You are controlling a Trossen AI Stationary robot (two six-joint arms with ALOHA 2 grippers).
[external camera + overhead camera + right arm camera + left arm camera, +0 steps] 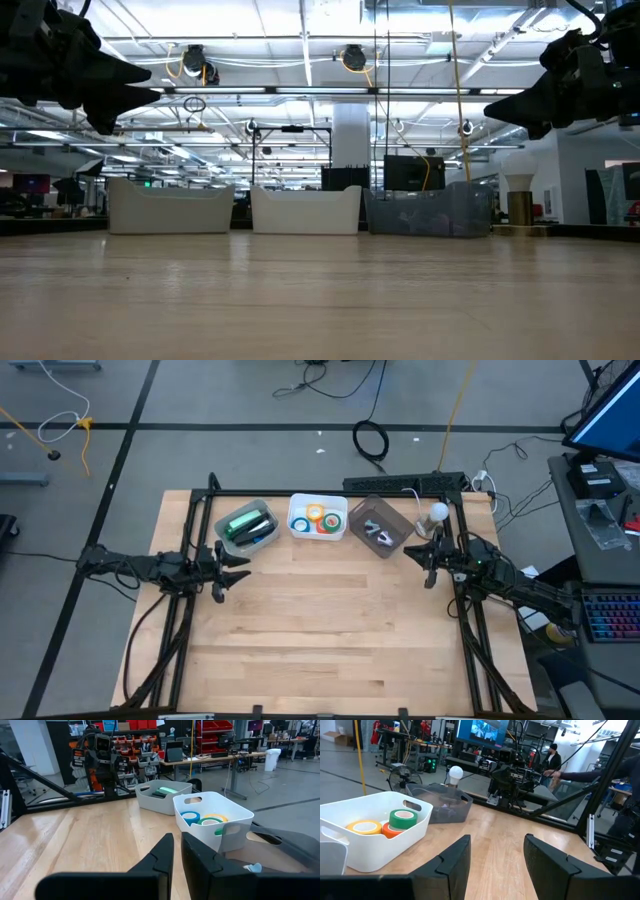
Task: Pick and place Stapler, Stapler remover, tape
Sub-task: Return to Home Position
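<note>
Wood planks make up the table (pixel 320 640), and everything for the job sits in three bins lined up along its back edge. Toward the back left corner, the grey bin (pixel 262 510) holds the green staplers (pixel 243 524). At the middle of that edge, the white bin (pixel 296 502) holds the tape rolls (pixel 317 518). From the left wrist camera I can make out a green roll on top of an orange one, with a yellow roll beside them. The right wrist camera adds a blue roll. Next along, toward the back right corner, the dark bin (pixel 395 517) holds the staple removers (pixel 375 532), and one of them is light blue. A white bulb (pixel 438 512) stands by the back right corner, just beyond that bin.

Both arms hang above the table, well off the wood. The left gripper (pixel 238 567) is near the left edge, just in front of the grey bin. It is released, with its fingers (pixel 452 865) partly open, and the staplers lie just behind it. The right gripper (pixel 422 555) is near the right edge, beside the dark bin's front right corner. Its fingers (pixel 160 854) are drawn almost together, with only a sliver of gap between them, and they grasp nothing. The staple removers lie close by it, toward the back edge. The tape lies between the two grippers and farther back, apart from both.
</note>
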